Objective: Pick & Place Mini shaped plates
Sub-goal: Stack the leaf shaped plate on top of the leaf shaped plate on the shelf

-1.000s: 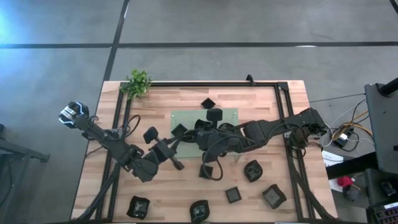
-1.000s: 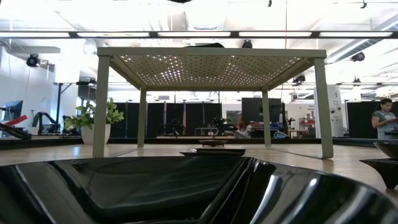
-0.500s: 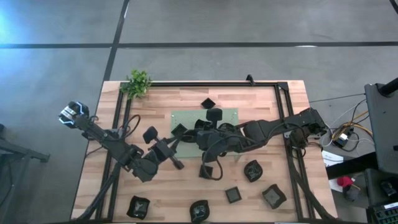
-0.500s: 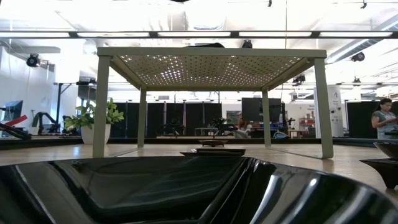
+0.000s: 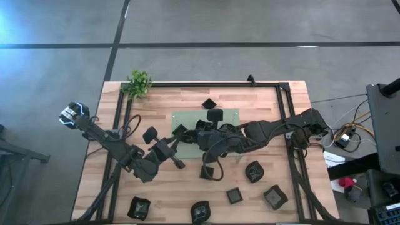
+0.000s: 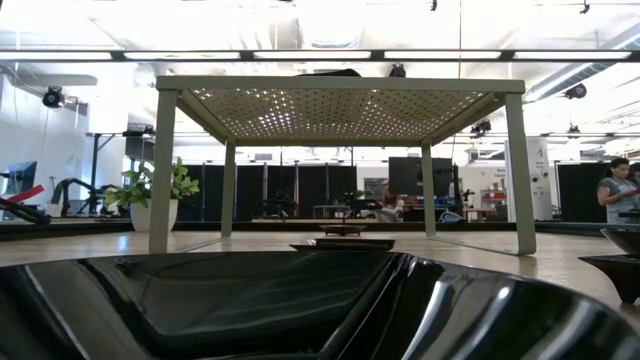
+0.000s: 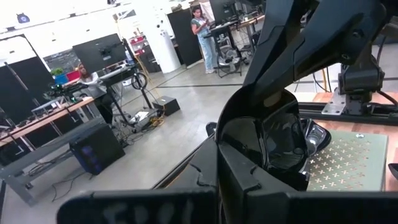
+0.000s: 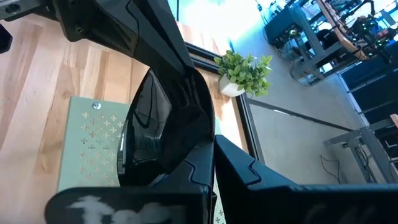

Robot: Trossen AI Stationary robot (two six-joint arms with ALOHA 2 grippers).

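Observation:
Several small glossy black mini plates lie on the wooden table. The light green perforated mat (image 5: 231,114) stands on thin legs (image 6: 160,170) at the middle of the table. My left gripper (image 5: 179,133) is at the mat's left edge, shut on a mini plate (image 7: 277,140). My right gripper (image 5: 201,129) is over the mat's near left part, shut on another mini plate (image 8: 152,121). One plate (image 5: 215,115) rests on the mat. Another (image 5: 208,104) lies just beyond its far edge. My left gripper holds a black plate by its rim (image 7: 249,155) between the two fingers. The plate stands on edge in the hold, its glossy hollow showing, beside the mat. My fingers hide the exact place of contact. My right gripper holds a black plate by its rim (image 8: 186,149) between the two fingers. The plate stands on edge, its hollow side facing the mat (image 8: 87,143). My fingers hide the exact place of contact.
Loose plates lie at the left (image 5: 150,135), near the middle (image 5: 210,170) and along the near edge (image 5: 139,207) (image 5: 200,211) (image 5: 275,197). A small plant (image 5: 139,83) stands at the far left corner. Black frame rails (image 5: 289,112) run along the table's sides. One plate (image 6: 300,300) fills the low view's foreground.

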